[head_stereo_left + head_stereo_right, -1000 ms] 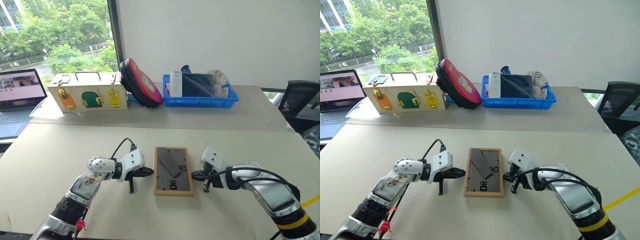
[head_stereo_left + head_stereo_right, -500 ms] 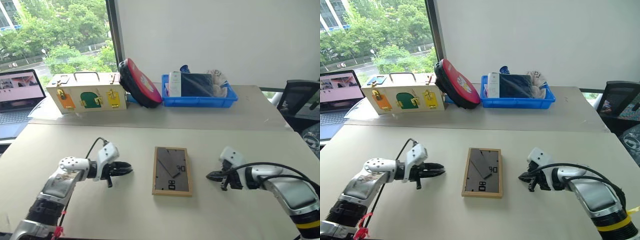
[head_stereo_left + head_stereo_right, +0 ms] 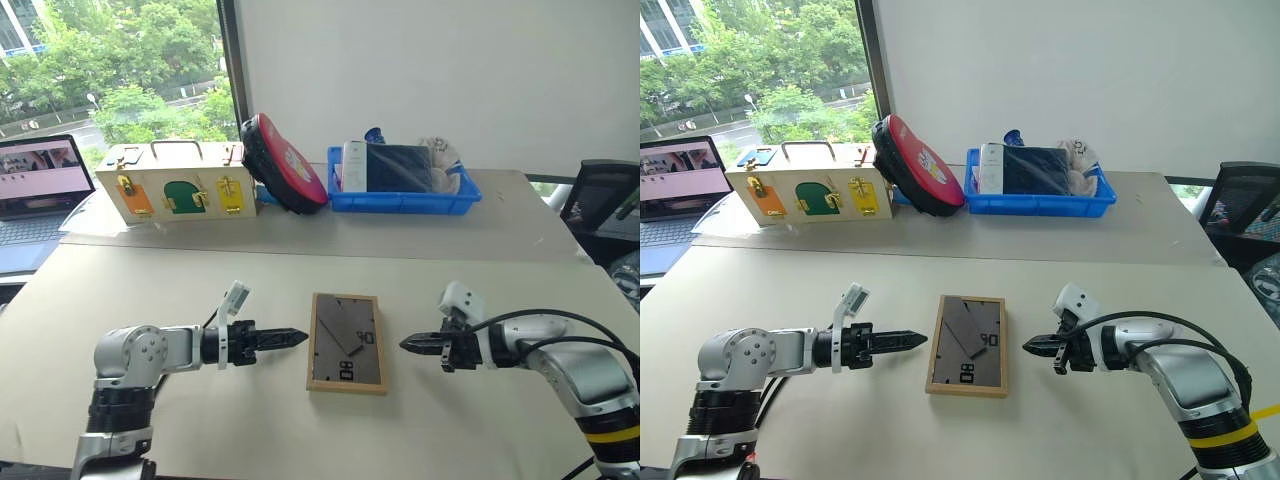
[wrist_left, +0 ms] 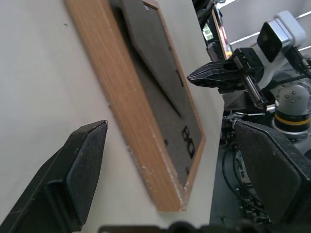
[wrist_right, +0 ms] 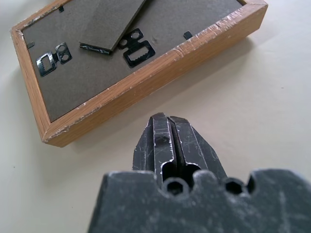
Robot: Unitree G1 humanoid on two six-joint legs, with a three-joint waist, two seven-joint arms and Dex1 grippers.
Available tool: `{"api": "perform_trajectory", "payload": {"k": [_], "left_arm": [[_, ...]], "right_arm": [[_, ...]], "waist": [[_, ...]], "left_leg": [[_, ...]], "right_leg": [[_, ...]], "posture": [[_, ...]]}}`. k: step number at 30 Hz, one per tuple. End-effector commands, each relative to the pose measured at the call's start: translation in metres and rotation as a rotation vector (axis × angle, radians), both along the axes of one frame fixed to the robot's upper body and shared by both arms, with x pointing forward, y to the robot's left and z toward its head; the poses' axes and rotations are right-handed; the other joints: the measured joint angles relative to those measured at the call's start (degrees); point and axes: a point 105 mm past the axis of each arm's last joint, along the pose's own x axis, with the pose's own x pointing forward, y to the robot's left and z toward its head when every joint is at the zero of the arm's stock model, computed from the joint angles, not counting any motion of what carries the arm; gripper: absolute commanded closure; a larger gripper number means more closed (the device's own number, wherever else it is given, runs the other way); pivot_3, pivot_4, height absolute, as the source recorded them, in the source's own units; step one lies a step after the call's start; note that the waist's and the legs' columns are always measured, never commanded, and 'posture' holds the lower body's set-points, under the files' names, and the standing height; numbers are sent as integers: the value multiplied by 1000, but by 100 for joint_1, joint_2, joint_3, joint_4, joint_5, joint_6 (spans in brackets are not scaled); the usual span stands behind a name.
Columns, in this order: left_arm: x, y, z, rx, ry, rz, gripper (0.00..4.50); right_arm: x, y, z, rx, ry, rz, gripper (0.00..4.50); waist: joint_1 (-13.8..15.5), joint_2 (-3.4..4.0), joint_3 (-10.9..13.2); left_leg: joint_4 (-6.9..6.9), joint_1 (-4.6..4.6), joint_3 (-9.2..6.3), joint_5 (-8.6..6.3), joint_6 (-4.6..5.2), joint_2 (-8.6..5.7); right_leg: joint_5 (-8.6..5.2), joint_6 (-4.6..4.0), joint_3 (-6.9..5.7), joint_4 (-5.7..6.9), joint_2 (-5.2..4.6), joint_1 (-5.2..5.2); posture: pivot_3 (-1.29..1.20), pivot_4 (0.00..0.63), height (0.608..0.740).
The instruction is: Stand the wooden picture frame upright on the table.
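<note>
Wooden picture frame (image 3: 347, 342) is lying flat, back panel up, on the table (image 3: 300, 285) between two grippers. Left gripper (image 3: 296, 338), fingers spread wide, is pointing at one long edge; right gripper (image 3: 409, 344), clenched and empty, is pointing at the other, neither touching.

The frame (image 3: 347, 342), a small light-wood rectangle, lies flat and face down on the beige table (image 3: 200, 285), its dark back panel up, with the stand folded and two black hangers.
</note>
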Motion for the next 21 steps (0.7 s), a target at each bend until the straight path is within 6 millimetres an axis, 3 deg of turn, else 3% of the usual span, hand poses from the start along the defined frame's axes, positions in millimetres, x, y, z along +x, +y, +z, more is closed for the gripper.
{"api": "perform_trajectory", "payload": {"k": [1,8,16,21], "left_arm": [[0,-5,1,78,-33,-2,16],[-3,-19,-24,187,18,-22,16],[-10,-42,-20,138,43,-65,16],[-13,-42,-20,143,40,-75,16]], "right_arm": [[1,7,4,-1,-35,42,4500],[4,24,-5,0,-57,108,4500],[8,41,-12,9,-67,135,4500],[10,43,-14,8,-73,134,4500]], "waist": [[-8,-1,0],[2,0,0],[51,1,-1],[40,1,-1]], "left_leg": [[0,0,0,0,0,1],[-2,4,0,0,-1,-1],[6,7,-1,0,-1,-6],[5,7,-2,0,-1,-5]], "right_leg": [[1,-1,-1,0,1,0],[1,-2,1,-2,0,2],[3,5,0,-11,-4,15],[5,4,0,-11,-4,15]], "posture": [[0,150,735],[0,150,735],[0,150,735],[0,150,735]]}}
